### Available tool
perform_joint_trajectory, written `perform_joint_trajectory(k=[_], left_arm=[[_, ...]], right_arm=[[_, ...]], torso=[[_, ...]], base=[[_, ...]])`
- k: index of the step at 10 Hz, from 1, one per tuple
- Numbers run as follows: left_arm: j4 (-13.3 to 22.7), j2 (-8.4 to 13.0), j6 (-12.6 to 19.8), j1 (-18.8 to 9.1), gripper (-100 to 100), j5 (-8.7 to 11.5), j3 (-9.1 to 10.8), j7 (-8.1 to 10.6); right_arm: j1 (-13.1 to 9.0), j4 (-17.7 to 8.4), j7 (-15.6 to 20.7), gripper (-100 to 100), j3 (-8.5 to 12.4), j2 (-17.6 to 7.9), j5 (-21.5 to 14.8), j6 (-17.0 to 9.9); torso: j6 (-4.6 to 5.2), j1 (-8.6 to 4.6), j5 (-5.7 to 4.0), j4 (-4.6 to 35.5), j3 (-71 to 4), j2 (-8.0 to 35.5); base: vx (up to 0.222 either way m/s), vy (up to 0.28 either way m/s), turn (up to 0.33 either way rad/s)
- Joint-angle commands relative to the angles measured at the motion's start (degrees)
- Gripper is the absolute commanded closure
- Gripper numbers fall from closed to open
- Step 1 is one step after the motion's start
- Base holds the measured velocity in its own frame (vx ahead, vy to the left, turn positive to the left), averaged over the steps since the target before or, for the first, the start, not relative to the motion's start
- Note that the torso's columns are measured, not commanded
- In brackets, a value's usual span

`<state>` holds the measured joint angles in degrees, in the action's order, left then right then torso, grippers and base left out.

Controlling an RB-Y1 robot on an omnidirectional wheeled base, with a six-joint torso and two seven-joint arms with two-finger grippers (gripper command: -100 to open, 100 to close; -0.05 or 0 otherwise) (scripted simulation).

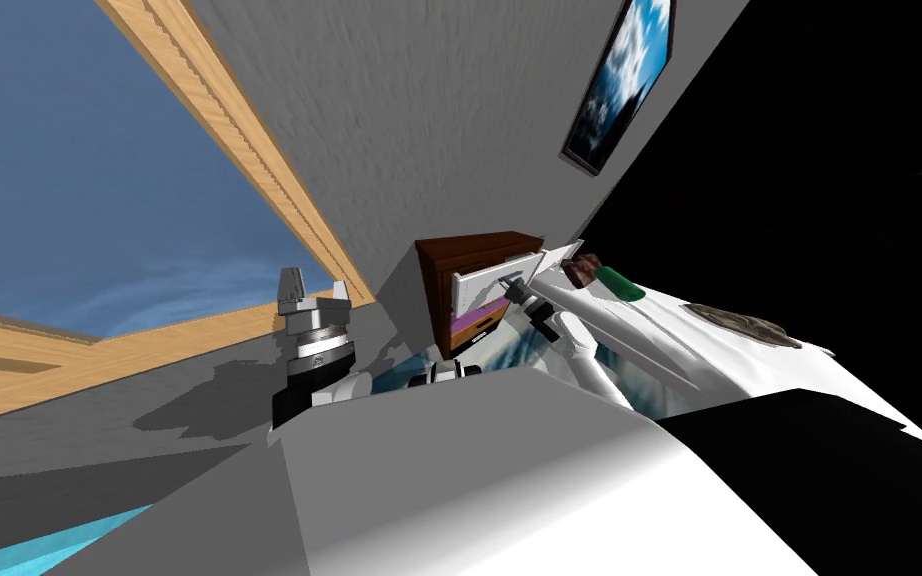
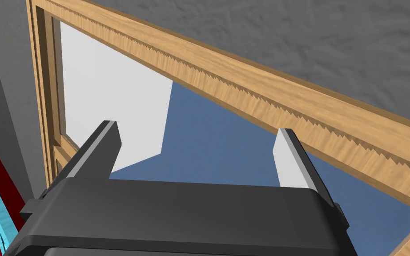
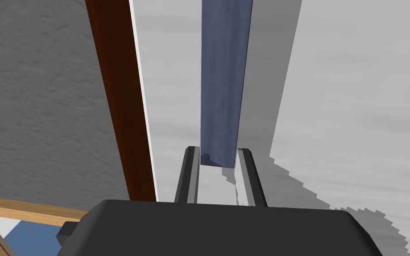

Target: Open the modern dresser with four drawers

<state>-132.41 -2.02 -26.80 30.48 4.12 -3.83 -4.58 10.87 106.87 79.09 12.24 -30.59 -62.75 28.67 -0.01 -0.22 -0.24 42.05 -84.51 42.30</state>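
The dresser is a dark brown cabinet standing against the grey wall. Its top drawer has a white front; a purple front shows below it. My right gripper reaches to the white front. In the right wrist view, the gripper has its two fingers pressed on the sides of a blue-grey bar handle at its near end. The brown dresser frame runs beside the handle. My left gripper is raised to the left, away from the dresser, fingers wide apart and holding nothing.
A wood-framed window takes up the left wall. A framed picture hangs above the dresser. To the right lies a white surface carrying a green and brown object and a dark oval item. Beyond it is a black area.
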Motion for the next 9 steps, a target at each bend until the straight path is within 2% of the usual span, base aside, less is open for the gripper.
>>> perform_joint_trajectory(k=[1, 4, 5, 8, 9], left_arm=[[0.0, 0.0, 0.0, 0.0, 0, 0.0, 0.00, 0.00], [0.0, 0.0, 0.0, 0.0, 0, 0.0, 0.00, 0.00], [0.0, 0.0, 0.0, 0.0, 0, 0.0, 0.00, 0.00], [0.0, 0.0, 0.0, 0.0, 0, 0.0, -0.01, 0.00], [0.0, 0.0, 0.0, 0.0, 0, 0.0, -0.01, 0.00]], right_arm=[[0.6, 0.2, -0.3, 100, 0.0, -0.3, 0.4, 0.8], [1.2, 0.5, -0.3, 100, -0.2, -0.4, 0.5, 1.3], [0.3, 1.3, -2.5, -100, 0.3, -2.7, 0.7, 0.8], [-0.5, 2.0, -5.8, -100, 0.7, -6.1, 1.1, 0.3], [-1.0, 2.5, -8.0, -100, 1.0, -8.3, 1.3, 0.0]], torso=[[-0.01, 0.08, 0.06, 0.0, -0.1, -0.1], [0.04, 0.09, 0.17, 0.1, -0.2, -0.2], [0.09, -0.08, 0.06, 0.1, -0.1, -0.1], [-0.08, 0.52, 0.37, 0.2, -0.3, -0.4], [-0.05, 0.38, 0.32, 0.2, -0.2, -0.2]], base=[[-0.179, -0.074, -0.051], [-0.128, -0.073, -0.035], [-0.064, -0.011, -0.076], [0.030, 0.062, -0.060], [0.032, 0.057, -0.090]])
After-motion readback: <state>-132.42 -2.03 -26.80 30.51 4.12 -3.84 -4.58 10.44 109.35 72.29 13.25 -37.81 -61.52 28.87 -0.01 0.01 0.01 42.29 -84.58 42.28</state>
